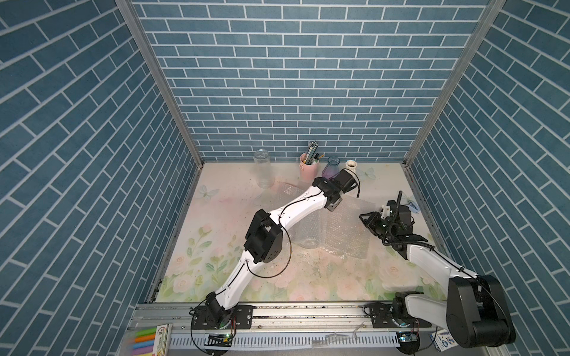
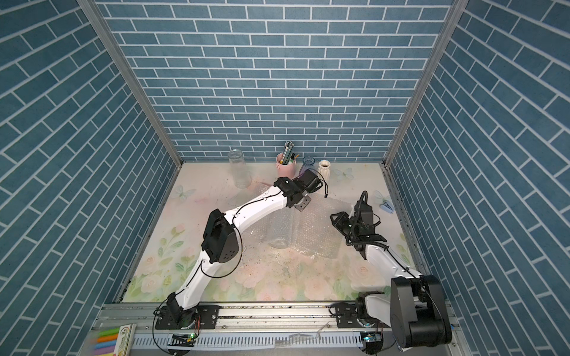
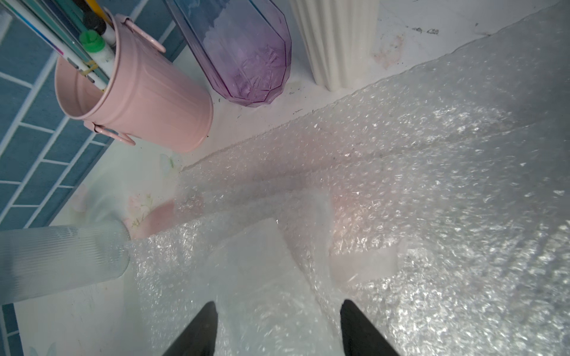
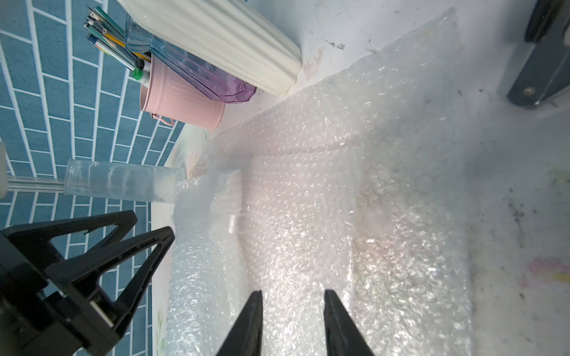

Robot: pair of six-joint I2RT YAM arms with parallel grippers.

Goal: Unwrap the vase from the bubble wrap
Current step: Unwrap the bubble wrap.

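Right arm (image 1: 431, 262) of white and black at the tabletop's (image 1: 216, 222) right edge, jaws partly apart and empty above clear bubble wrap (image 1: 345, 234) spread from centre toward that edge, left arm (image 1: 296, 209) reaching toward the far edge, jaws wide, holding nothing

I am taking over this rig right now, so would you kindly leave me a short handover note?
Left gripper: open, over the bubble wrap, holding nothing.
Right gripper: open, by the wrap's edge on its own side, empty.
Things: the wrap lies mostly spread flat between the arms; the clear vase lies near its middle.
Done: most of the sheet is unrolled.
Left: the vase looks partly covered; free it from the wrap.
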